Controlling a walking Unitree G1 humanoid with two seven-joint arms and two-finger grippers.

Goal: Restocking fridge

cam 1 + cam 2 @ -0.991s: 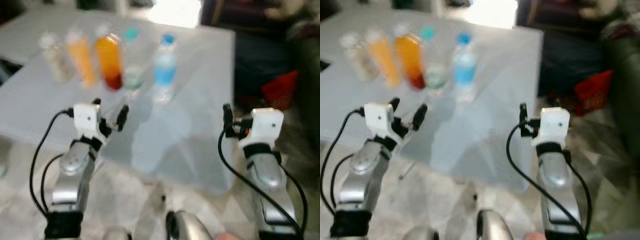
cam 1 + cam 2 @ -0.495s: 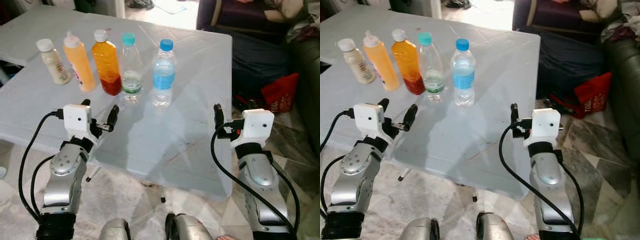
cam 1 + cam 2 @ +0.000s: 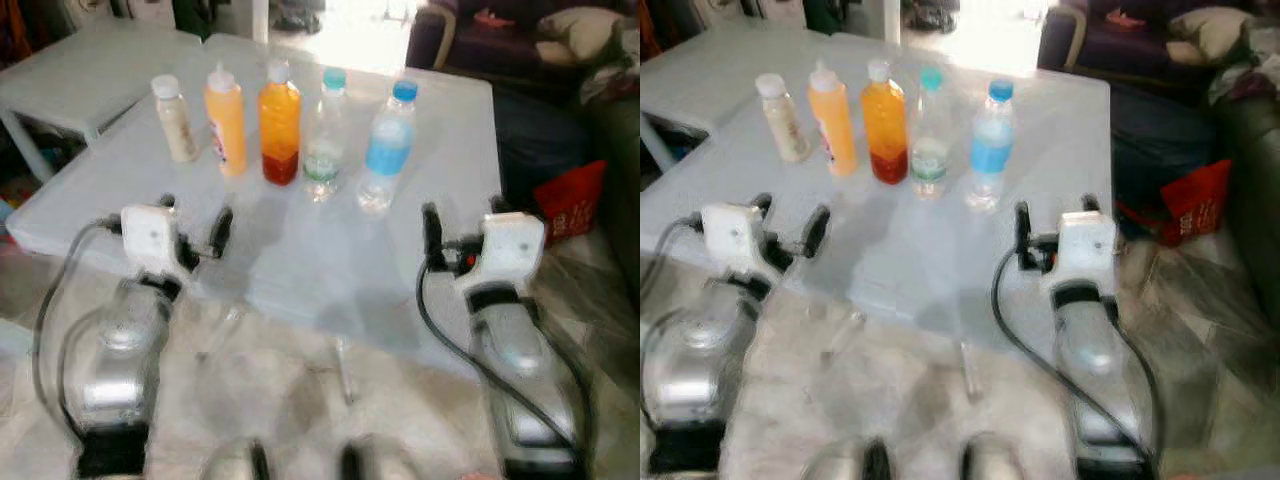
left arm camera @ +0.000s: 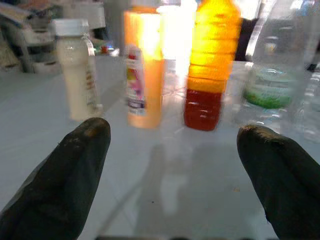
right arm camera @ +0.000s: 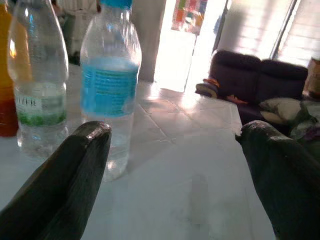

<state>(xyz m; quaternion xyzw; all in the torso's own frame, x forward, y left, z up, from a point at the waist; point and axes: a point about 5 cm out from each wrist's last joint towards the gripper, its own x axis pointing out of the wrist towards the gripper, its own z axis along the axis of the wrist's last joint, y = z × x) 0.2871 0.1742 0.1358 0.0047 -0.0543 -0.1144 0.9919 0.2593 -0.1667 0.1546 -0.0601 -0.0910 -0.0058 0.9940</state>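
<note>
Five bottles stand in a row on the white table (image 3: 300, 260): a cream bottle (image 3: 177, 118), an orange squeeze bottle (image 3: 226, 118), an orange-red juice bottle (image 3: 279, 122), a clear green-label water bottle (image 3: 322, 135) and a blue-label water bottle (image 3: 386, 148). My left gripper (image 3: 195, 218) hovers open and empty over the table's near edge, short of the juice bottle (image 4: 210, 65) and squeeze bottle (image 4: 144, 65). My right gripper (image 3: 1055, 218) is open and empty near the table's right side, level with the blue-label bottle (image 5: 110, 90).
A second white table (image 3: 80, 80) stands at the far left. A dark sofa (image 3: 470, 40) lies behind the table on the right, with a red bag (image 3: 575, 195) on the floor beside it. Tiled floor runs under the table legs (image 3: 342, 365).
The whole picture has shifted right and blurred low down, so the camera moved. Both grippers keep the same open pose; the bottles have not moved on the table.
</note>
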